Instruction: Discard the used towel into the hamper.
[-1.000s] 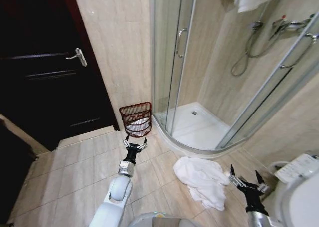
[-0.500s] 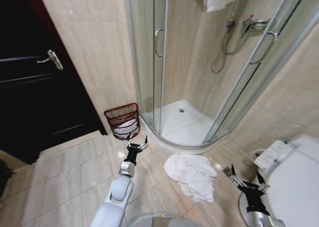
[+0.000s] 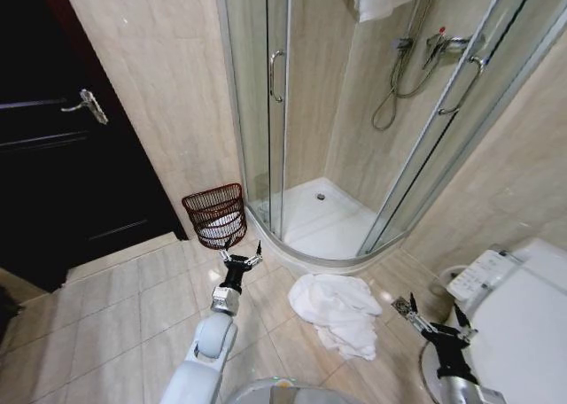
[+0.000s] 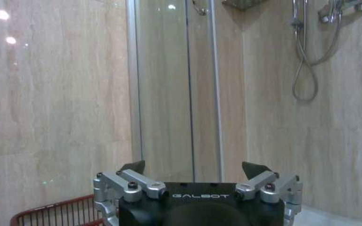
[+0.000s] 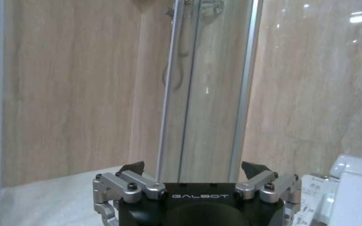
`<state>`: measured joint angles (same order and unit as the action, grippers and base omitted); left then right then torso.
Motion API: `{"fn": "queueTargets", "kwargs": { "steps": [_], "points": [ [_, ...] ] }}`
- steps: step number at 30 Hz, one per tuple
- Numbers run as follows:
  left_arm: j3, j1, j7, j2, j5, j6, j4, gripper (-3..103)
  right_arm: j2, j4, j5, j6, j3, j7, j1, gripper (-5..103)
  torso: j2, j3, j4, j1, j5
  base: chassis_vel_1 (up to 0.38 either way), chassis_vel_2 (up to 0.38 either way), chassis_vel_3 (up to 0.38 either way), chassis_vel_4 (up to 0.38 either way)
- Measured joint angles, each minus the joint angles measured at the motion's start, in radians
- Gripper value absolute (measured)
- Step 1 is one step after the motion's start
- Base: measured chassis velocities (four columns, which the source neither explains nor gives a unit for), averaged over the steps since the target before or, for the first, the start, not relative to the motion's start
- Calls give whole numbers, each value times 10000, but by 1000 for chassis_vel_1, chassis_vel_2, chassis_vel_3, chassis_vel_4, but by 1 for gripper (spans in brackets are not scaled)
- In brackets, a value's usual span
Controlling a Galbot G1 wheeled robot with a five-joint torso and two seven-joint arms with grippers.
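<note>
White towel heaped on the floor beside the shower, untouched. Hamper against the wall by the shower door, just beyond the left claw, spread wide and empty. Right claw near the toilet, likewise open and empty. Whole view shifted slightly since half a second ago: camera moved, not the things.

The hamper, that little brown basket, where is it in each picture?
Head view: the hamper stands on the floor against the wall, between the dark door and the shower's glass door, just beyond the left pincer.
Left wrist view: its rim peeks beside the pincer.
Right wrist view: not there.
Shared landmark: the shower's glass door.
</note>
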<state>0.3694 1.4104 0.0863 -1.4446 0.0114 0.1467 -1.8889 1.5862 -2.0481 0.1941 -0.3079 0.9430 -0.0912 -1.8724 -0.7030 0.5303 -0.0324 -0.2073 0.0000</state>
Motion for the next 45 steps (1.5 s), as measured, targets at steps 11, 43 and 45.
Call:
{"fn": "queueTargets", "kwargs": {
  "steps": [11,43,45],
  "points": [
    [-81,-46,-198,94,-130,-19,46,100,147,-148,-107,-213,62,263,-20,100,-116,55,1,-58,0,0,0,0,0],
    [33,89,156,179,-225,-207,-390,100,2,-252,-260,257,164,45,377,100,-1657,930,0,-723,2,-2,-2,-2,-3],
    [42,122,178,178,-157,-157,-417,100,-28,-235,-259,257,184,51,370,100,-1722,963,0,-754,1,0,0,0,0]
  ]
}}
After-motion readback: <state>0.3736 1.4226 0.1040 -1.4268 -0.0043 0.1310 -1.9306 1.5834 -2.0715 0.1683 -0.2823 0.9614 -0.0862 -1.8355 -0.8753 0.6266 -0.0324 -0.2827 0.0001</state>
